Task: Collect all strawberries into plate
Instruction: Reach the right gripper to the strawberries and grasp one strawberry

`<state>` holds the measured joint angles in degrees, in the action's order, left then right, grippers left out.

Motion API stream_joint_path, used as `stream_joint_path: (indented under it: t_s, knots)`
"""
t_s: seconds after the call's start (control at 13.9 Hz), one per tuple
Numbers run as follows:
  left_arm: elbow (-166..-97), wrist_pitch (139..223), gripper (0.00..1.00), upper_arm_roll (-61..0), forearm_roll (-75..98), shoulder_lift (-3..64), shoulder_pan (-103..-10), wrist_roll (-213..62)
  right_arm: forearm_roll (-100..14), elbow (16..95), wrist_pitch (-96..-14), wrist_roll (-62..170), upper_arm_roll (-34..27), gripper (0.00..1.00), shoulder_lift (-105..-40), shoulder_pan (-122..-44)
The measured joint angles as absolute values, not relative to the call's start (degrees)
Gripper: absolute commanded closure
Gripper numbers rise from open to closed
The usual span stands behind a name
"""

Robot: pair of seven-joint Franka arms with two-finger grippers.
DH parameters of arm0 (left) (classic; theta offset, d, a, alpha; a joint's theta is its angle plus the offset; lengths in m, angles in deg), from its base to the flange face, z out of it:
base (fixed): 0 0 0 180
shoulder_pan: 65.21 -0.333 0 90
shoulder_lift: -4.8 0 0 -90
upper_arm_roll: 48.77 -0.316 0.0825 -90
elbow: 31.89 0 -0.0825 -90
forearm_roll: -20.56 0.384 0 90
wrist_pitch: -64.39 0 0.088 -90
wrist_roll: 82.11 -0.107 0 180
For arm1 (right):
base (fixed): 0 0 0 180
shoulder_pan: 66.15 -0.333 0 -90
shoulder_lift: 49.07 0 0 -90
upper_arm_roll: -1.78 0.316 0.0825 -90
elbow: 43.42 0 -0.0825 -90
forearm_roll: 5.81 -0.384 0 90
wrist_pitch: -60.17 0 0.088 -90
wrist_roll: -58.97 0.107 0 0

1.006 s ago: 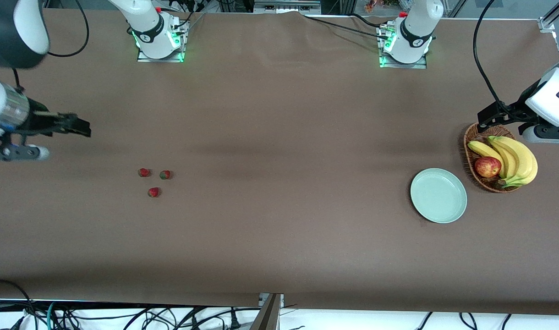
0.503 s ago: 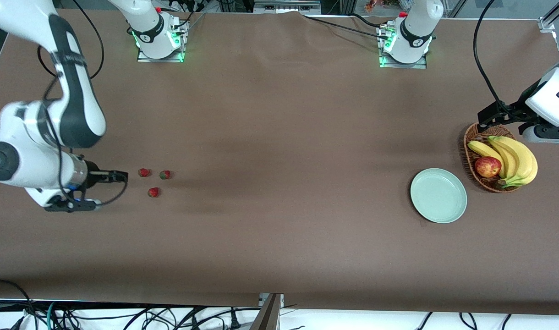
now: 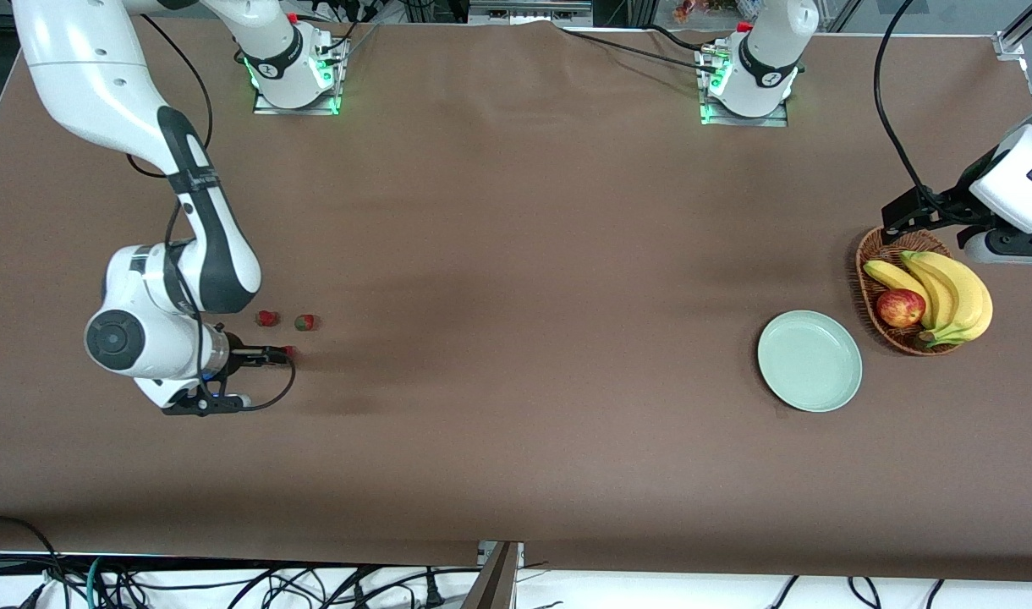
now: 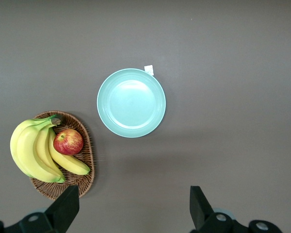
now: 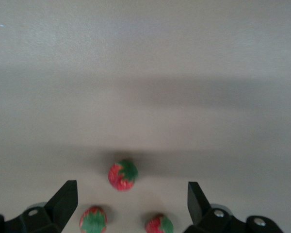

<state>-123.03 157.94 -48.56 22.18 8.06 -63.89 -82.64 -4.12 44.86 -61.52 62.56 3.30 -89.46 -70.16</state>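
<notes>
- Red strawberries (image 5: 121, 175), small, likely soft and light: best pinched gently across the body.
- Right gripper (image 3: 281, 355): jaws wide, berries just ahead.
- Left gripper (image 4: 131, 211): jaws wide, waiting high by the basket's back edge.

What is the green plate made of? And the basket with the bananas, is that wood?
The plate looks like smooth plastic or glazed ceramic: an even mint color with a soft shine. Which one, I cannot tell. The basket looks like woven brown wicker, since crossing strands show along its rim. It is not solid wood.
</notes>
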Motion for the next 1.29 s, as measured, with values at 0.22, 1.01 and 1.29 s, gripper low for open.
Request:
stream_joint_path:
  t_s: [0.22, 1.01, 1.29]
  knots:
    - [-123.0, 157.9, 0.0, -48.6, 22.2, 8.1, -63.9, -82.6, -4.4, 48.7, -67.4, 62.6, 3.3, 0.0, -90.1, -70.4]
    - [-123.0, 157.9, 0.0, -48.6, 22.2, 8.1, -63.9, -82.6, -4.4, 51.8, -68.4, 62.6, 3.3, 0.67, -90.1, -70.7]
    - [-123.0, 157.9, 0.0, -48.6, 22.2, 8.1, -63.9, -82.7, -4.4, 51.7, -68.8, 62.6, 3.3, 0.78, -90.0, -70.7]
